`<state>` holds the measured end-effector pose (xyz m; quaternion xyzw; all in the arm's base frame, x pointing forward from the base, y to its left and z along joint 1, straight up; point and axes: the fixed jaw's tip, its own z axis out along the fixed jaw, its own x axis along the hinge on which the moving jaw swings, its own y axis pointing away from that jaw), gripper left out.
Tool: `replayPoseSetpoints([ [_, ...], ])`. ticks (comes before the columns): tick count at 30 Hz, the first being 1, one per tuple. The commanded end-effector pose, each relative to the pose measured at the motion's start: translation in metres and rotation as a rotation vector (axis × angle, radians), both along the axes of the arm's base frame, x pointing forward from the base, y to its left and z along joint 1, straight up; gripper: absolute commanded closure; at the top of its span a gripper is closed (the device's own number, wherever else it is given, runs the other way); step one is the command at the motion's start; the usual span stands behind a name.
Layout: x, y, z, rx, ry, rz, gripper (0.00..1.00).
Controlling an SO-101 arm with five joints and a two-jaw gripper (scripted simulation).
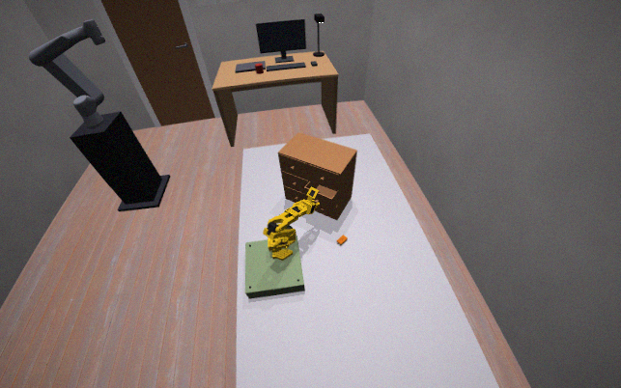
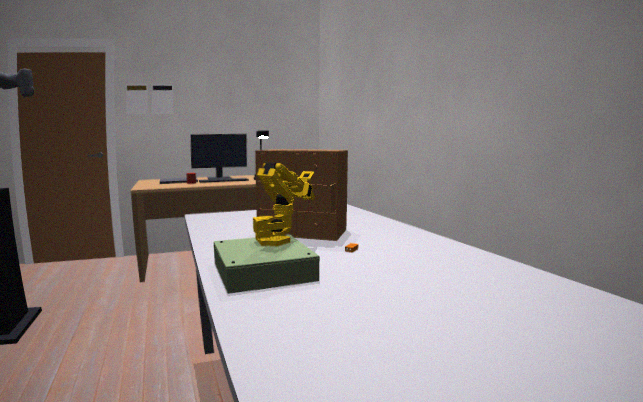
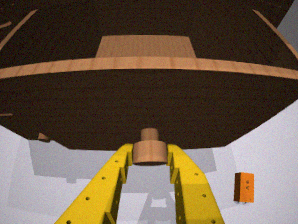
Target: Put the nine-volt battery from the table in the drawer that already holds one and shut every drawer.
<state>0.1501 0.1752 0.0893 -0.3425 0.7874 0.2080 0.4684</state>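
While tool (image 3: 150, 163) grips drawer knob (image 3: 148, 147), battery (image 3: 244, 187) lies right.

Gripper (image 3: 149, 156) is clamped on a drawer knob (image 3: 148, 147), so the chest of drawers (image 1: 320, 153) fills the space dead ahead and blocks any forward pass. One drawer (image 1: 326, 191) juts out slightly from the chest front on the right side. White table (image 1: 376, 299) lies open to the right and toward the near end; only the orange battery (image 1: 342, 239) lies there, well apart from the chest. Green base plate (image 1: 260, 285) blocks the area behind the arm.
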Motion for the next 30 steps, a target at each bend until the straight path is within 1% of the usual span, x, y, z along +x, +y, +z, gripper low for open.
replayPoseSetpoints([
  [1, -0.0009, -0.0023, 0.0011, 0.003, -0.005, -0.002, 1.00],
  [15, -0.0055, -0.0085, 0.0011, 0.003, -0.005, -0.006, 1.00],
  [30, -0.0061, -0.0093, 0.0010, 0.003, -0.005, -0.006, 1.00],
])
